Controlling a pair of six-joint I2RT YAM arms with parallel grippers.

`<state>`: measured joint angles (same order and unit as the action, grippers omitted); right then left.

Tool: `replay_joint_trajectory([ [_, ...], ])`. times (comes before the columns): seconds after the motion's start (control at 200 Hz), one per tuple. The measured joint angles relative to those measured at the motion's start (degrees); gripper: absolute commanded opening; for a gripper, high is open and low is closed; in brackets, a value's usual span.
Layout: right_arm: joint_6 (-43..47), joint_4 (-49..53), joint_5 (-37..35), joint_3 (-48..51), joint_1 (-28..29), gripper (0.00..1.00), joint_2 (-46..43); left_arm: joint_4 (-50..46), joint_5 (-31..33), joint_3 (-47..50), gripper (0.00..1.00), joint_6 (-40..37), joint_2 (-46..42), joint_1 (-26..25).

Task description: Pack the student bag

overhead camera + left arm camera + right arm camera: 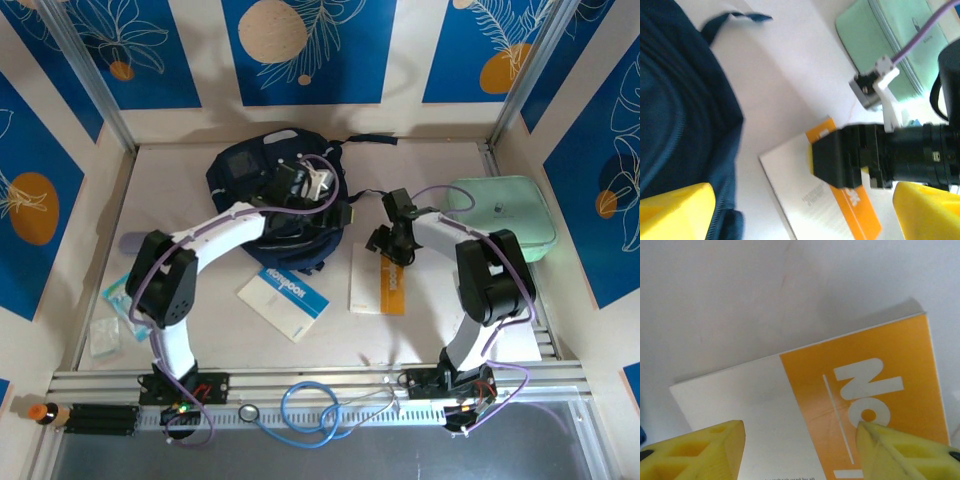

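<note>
The student bag [262,190] is a dark navy backpack lying at the back middle of the table; its fabric also shows in the left wrist view [680,100]. My left gripper [312,185] hangs over the bag's right side, and its yellow fingers [675,210] stand wide apart, open with nothing between them. An orange-and-white notebook [378,280] lies flat to the right of the bag. My right gripper [385,243] hovers just above the notebook's [805,390] far end, open [800,440], its fingers astride the cover.
A blue-and-white notebook [285,298] lies in front of the bag. A mint-green case [500,215] sits at the right, by the wall. Small packets [110,320] lie at the left edge. Cables run along the front rail [320,405].
</note>
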<state>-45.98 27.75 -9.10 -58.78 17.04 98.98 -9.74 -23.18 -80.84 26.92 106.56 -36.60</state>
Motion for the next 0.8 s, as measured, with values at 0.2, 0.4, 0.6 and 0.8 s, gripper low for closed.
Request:
replay_joint_trajectory([
  [0.2, 0.5, -0.3, -0.3, 0.3, -1.6, 0.62, -2.3, -2.1, -0.6, -2.1, 0.83, 3.7, 3.4, -3.5],
  [0.4, -1.9, -0.5, 0.7, 5.6, -1.8, 0.61, -9.9, -2.8, -0.4, -2.2, 0.69, 11.0, 5.8, -7.4],
  [0.6, -3.8, -0.5, 2.0, 9.5, -3.2, 0.59, -10.3, -3.2, -0.4, -2.2, 0.59, 15.3, 10.5, -8.6],
  [0.8, -4.0, -0.9, 2.3, 9.7, -4.0, 0.57, -10.1, -4.7, -0.3, -3.1, 0.55, 15.8, 13.0, -8.7],
])
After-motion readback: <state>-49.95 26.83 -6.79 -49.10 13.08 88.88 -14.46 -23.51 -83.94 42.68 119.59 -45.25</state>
